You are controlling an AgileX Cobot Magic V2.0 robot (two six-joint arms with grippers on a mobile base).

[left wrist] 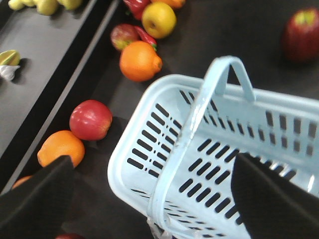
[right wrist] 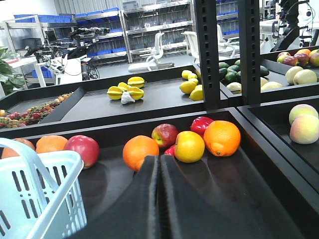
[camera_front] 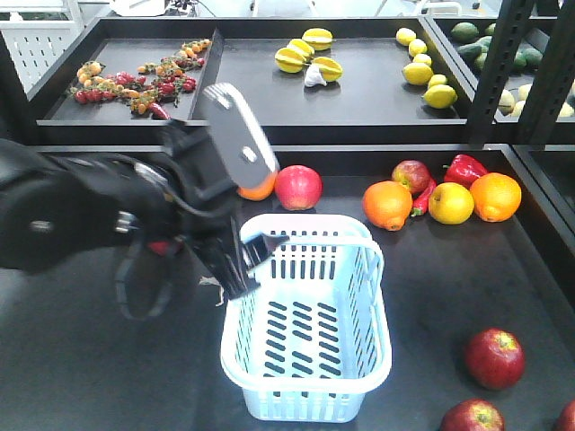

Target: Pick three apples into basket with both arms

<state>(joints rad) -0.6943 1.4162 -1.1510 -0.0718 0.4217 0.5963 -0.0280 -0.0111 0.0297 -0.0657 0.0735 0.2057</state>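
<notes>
The basket (camera_front: 289, 404) is smooth, glossy, pale plastic. The apples (camera_front: 494, 357) have shiny, waxy-looking skins that catch bright highlights. The tabletop (camera_front: 467, 278) is dark and smooth, mostly matt with a dull sheen.

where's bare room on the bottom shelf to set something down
Bare surface lies between the basket and the front-right apple, below the orange. Crowded: the fruit row along the back, and the left arm by the basket.

The front camera looks steeply down on the basket (camera_front: 296, 402) from its near side, the left wrist camera hangs close above its far left corner, and the right wrist camera looks level from its right; all share it.
</notes>
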